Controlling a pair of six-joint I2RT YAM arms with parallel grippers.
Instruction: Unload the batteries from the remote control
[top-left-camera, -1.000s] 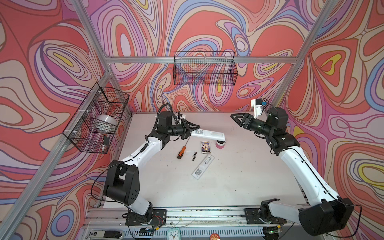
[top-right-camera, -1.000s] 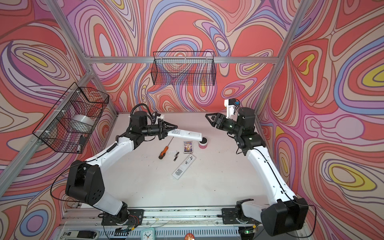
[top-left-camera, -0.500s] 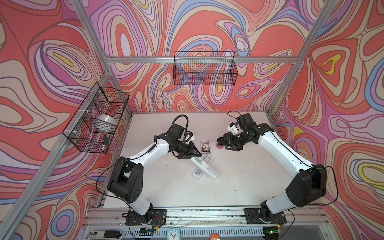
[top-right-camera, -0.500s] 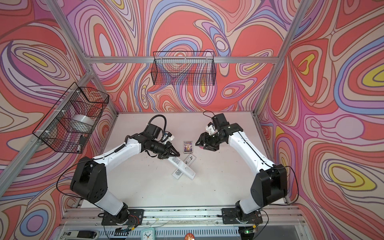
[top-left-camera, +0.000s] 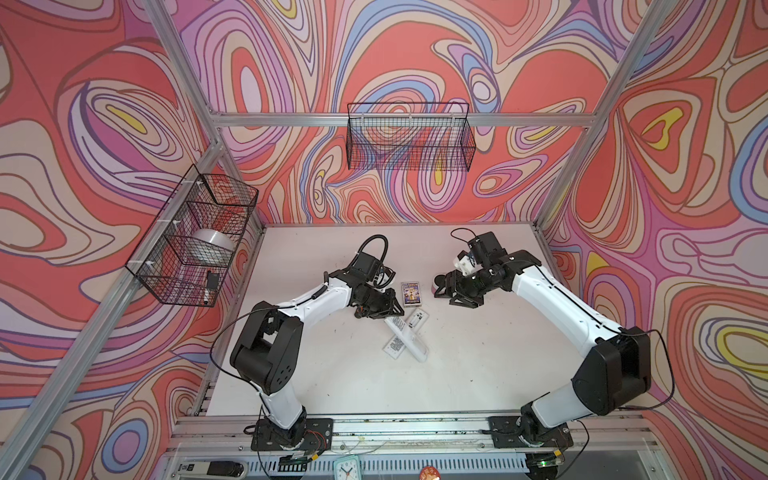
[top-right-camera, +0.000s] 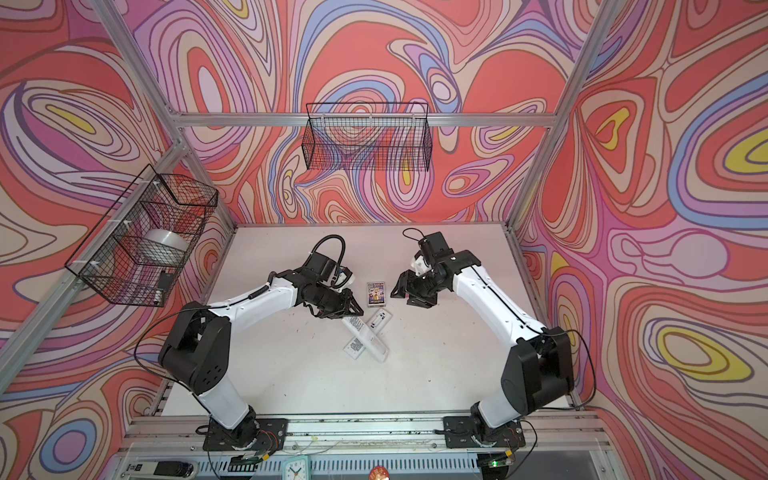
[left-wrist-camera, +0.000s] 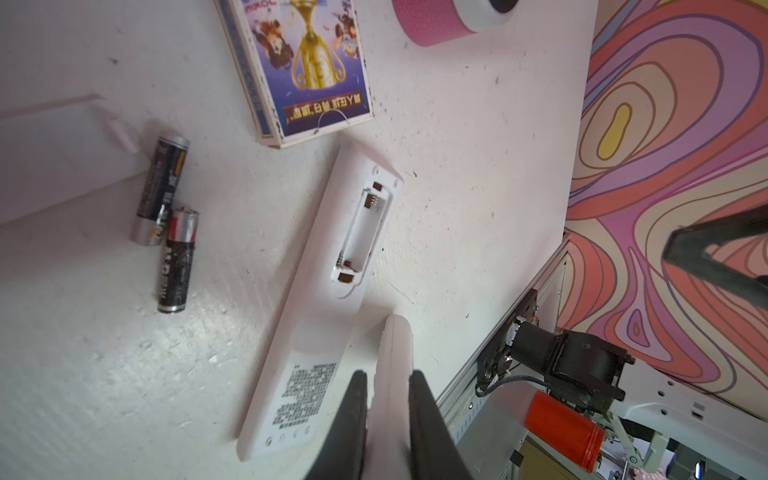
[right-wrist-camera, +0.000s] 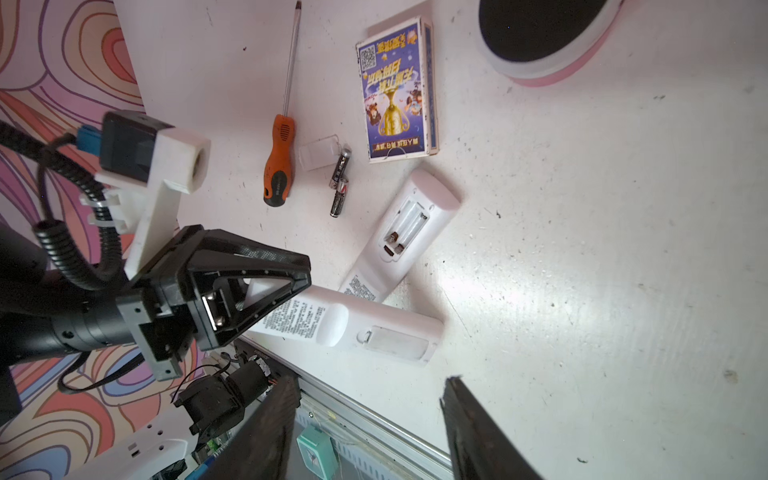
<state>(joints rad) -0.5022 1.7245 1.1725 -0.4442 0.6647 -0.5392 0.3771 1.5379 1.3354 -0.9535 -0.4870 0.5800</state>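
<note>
Above the tabletop (top-left-camera: 478, 374), crossing the emptied remote (top-left-camera: 415, 322): lidded remote (top-left-camera: 413, 349), clamped at one end by left fingers (left-wrist-camera: 357, 415), long axis toward lower right in a top view. Upper right of its lid: right fingers (right-wrist-camera: 469, 415), spread, empty. Two batteries (left-wrist-camera: 166, 216) out beside emptied remote; others likely inside.

QR code, upside-down Chinese lettering on card box (right-wrist-camera: 398, 89), unreadable fine print on open remote (left-wrist-camera: 307, 316)

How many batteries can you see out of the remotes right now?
2. One battery and a second battery lie staggered between the screwdriver and the open, empty remote. More may hide inside the closed remote in the left gripper.
</note>
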